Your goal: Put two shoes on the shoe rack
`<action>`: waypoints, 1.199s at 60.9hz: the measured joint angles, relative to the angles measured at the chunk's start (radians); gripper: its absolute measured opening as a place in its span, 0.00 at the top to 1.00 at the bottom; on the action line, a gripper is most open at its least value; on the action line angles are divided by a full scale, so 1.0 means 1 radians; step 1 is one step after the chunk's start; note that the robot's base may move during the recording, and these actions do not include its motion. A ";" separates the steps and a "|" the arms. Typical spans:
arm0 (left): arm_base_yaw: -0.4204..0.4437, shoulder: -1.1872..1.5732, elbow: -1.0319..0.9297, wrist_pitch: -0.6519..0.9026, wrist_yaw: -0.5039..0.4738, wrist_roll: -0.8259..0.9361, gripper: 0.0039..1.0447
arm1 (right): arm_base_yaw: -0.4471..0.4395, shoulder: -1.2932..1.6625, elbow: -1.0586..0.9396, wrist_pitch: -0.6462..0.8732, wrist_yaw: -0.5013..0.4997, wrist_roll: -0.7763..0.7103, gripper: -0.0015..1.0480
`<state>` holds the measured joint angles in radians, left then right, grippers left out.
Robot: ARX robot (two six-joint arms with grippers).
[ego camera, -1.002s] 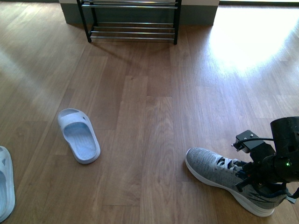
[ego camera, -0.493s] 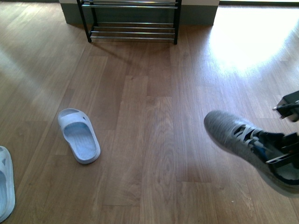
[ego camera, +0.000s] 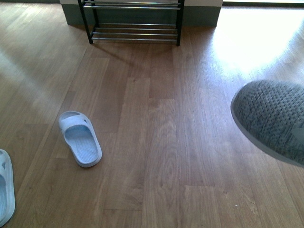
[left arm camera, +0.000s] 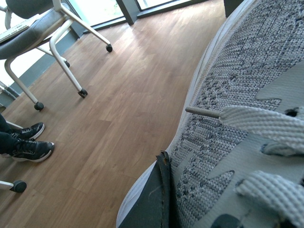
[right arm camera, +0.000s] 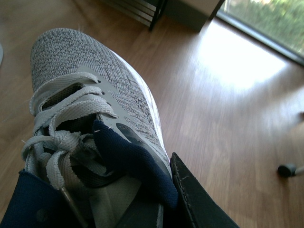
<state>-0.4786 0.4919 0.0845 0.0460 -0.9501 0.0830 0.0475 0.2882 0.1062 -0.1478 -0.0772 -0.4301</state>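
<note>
A grey knit sneaker (ego camera: 273, 121) hangs close to the front camera at the right edge, showing only its toe. In the right wrist view my right gripper (right arm camera: 142, 209) is shut on this sneaker (right arm camera: 95, 85) at its dark blue collar (right arm camera: 128, 156), and one black finger (right arm camera: 199, 199) lies along its outer side. My left gripper (left arm camera: 204, 209) is shut on another grey sneaker (left arm camera: 237, 118), with one black finger (left arm camera: 152, 199) pressed against its side. The shoe rack (ego camera: 135, 33) stands at the far end of the floor, its chrome bars bare. Neither arm shows in the front view.
A pale blue slide (ego camera: 80, 138) lies on the wooden floor at the left, and another (ego camera: 4, 187) sits at the left edge. A grey base (ego camera: 199, 16) runs behind the rack. An office chair on casters (left arm camera: 52, 28) and a person's black shoes (left arm camera: 28, 142) appear in the left wrist view.
The grey sneaker in my right gripper has come up off the floor at the lower right and risen toward the camera. The right arm has left the front view. The slides have not moved.
</note>
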 joint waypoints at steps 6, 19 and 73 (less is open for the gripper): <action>0.000 0.000 0.000 0.000 0.002 0.000 0.99 | 0.013 -0.156 -0.006 -0.015 0.000 0.003 0.99; 0.000 0.000 0.000 0.000 0.001 0.000 0.99 | 0.016 -0.163 -0.006 -0.017 0.003 0.011 0.99; -0.002 0.002 -0.002 0.000 -0.003 0.000 0.99 | 0.018 -0.165 -0.007 -0.017 -0.001 0.013 0.99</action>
<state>-0.4805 0.4938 0.0822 0.0460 -0.9527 0.0834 0.0654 0.1234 0.0994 -0.1650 -0.0780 -0.4168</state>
